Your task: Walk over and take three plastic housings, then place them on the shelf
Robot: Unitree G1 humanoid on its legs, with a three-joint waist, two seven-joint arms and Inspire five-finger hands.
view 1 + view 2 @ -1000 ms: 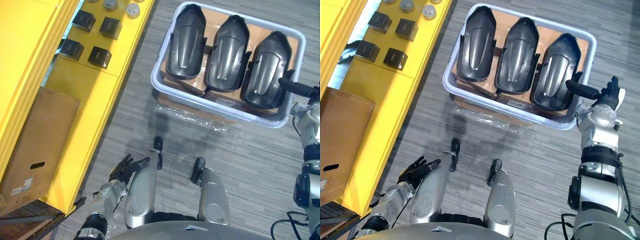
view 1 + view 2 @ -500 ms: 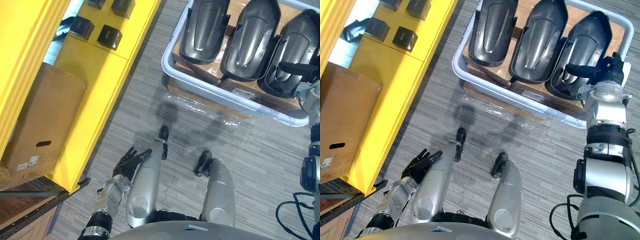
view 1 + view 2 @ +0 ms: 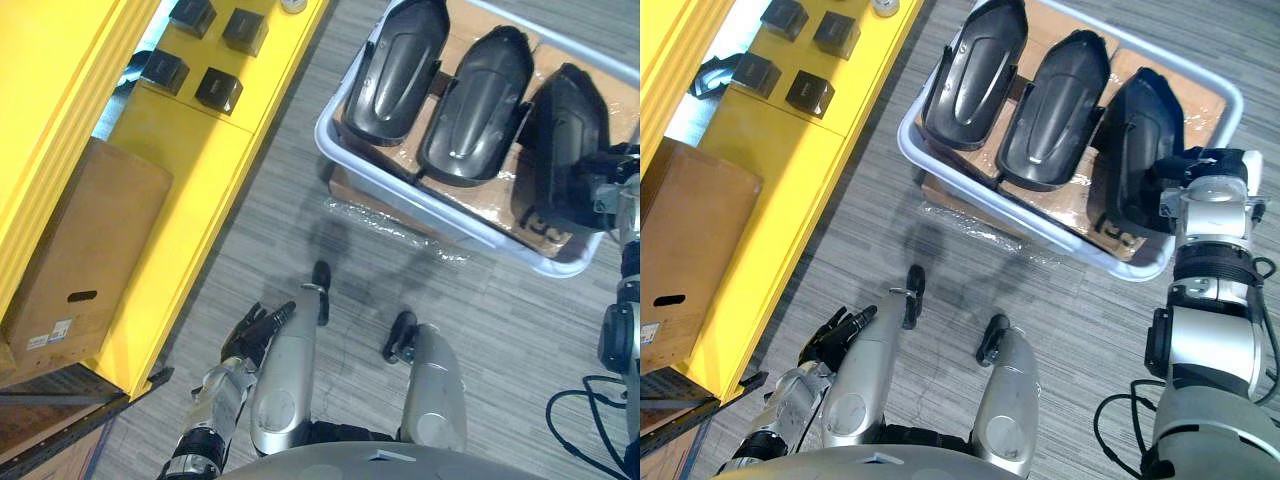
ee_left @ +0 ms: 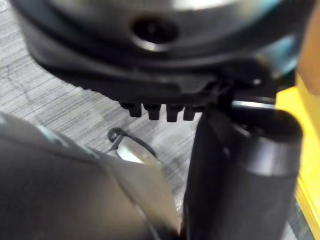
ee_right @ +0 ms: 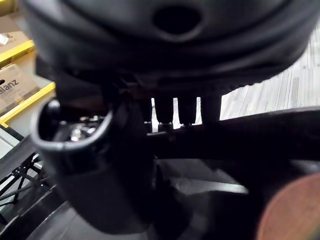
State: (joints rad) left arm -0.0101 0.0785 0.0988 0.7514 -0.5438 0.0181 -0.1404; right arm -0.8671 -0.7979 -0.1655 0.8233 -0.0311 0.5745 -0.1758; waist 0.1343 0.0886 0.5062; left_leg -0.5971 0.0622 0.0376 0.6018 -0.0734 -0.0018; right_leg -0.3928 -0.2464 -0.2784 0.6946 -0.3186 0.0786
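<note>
The right hand (image 3: 1185, 185) clamps the tilted rightmost housing (image 3: 1135, 140) in the bin (image 3: 908, 150); this edge grip may slip. The left hand (image 3: 250, 338) hangs loose-fingered.

Right arm reaching forward, left arm down.
Right hand (image 3: 1180, 188) curls round the edge of a plastic housing (image 3: 1135, 130); left hand (image 3: 252, 337) hangs low, fingers loosely straight.

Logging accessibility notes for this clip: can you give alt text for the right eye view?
The right robot hand grips the rightmost plastic housing, tipped up on its edge in a pale bin, while the middle housing and left housing lie flat beside it. The left robot hand hangs open near a yellow shelf carrying black boxes and a cardboard box.
</note>
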